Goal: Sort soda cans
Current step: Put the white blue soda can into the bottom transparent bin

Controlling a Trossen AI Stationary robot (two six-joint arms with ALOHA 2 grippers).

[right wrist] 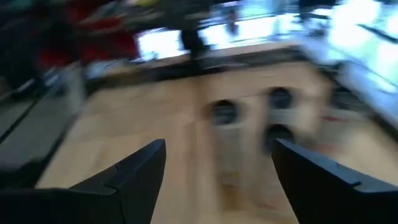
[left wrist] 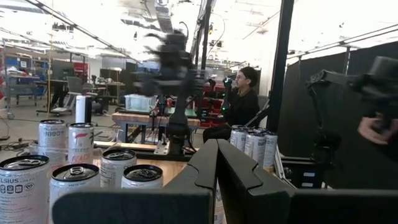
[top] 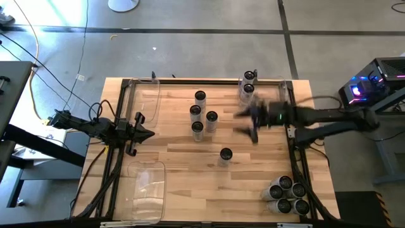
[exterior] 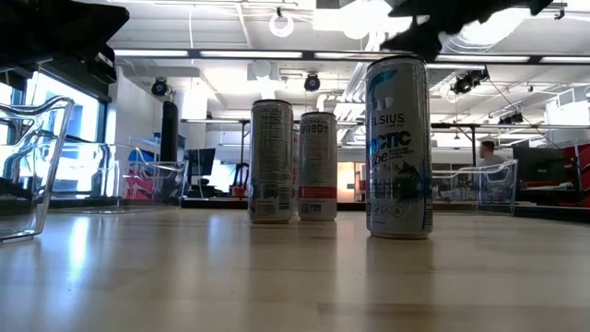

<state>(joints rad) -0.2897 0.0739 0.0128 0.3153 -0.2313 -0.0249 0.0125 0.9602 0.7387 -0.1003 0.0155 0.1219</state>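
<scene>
From your overhead view, nearest the front edge sit 5 soda cans [top: 288, 195] clustered at the table's [top: 177, 164] right corner, with a clear bin [top: 144, 190] at the left corner. A lone can [top: 225, 155] stands in the middle. Farther back, 4 cans [top: 202, 113] bunch together, and 2 more [top: 248, 85] stand at the far edge by the right gripper [top: 254, 123].

That right gripper hangs empty over the wood right of centre, motion-smeared from above; its wrist view shows the fingers [right wrist: 134, 171] spread wide, with what look like 3 can tops [right wrist: 224, 112] ahead.

The left gripper [top: 144, 134] waits at the left edge, fingers pressed together [left wrist: 214, 168].

The table-level view lets you read a label: a white Celsius can [exterior: 398, 148] stands before 2 silver ones [exterior: 293, 161]. Beyond the table, a seated person [left wrist: 239, 102] appears in the left wrist view.
</scene>
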